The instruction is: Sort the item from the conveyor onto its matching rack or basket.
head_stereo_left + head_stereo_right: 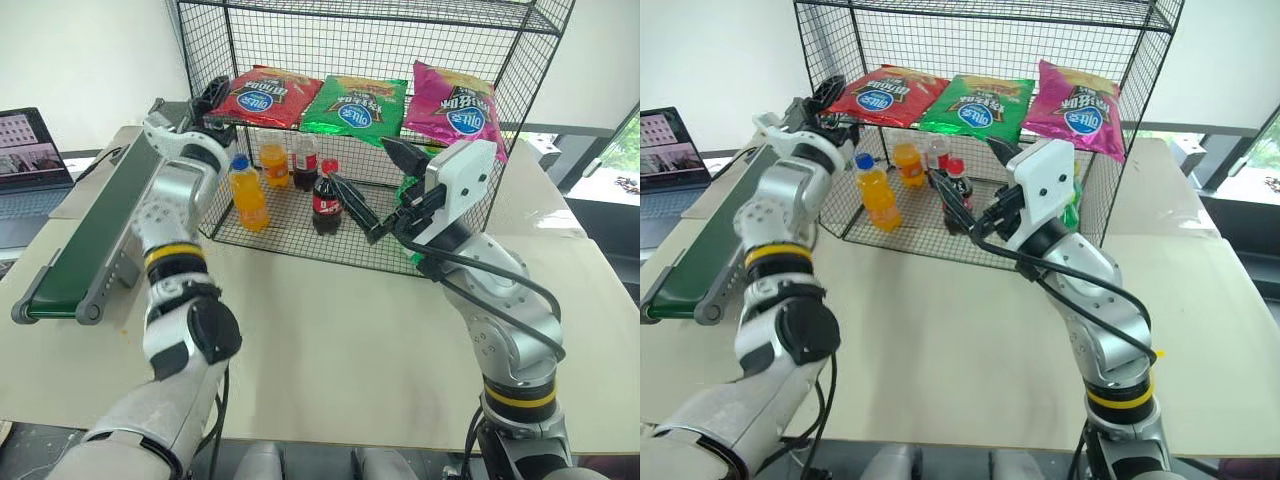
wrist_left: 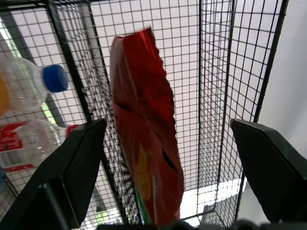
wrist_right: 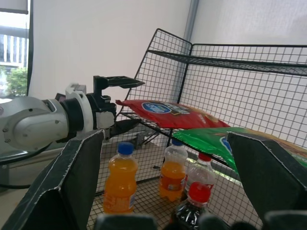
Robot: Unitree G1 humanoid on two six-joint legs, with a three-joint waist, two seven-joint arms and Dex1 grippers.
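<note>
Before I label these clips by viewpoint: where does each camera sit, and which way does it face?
Head views: forward and down over both arms at the rack, conveyor and table.
Left wrist view: along the open left gripper at the red bag on the shelf.
Right wrist view: along the open right gripper at the bottles; the left gripper shows too.
All share the red bag.

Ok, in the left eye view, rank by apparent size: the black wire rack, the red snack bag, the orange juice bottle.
1. Tall black wire-mesh rack, largest.
2. Flat shiny red snack bag on its upper tier.
3. Orange juice bottle with blue cap, smallest, though nearer the camera.
</note>
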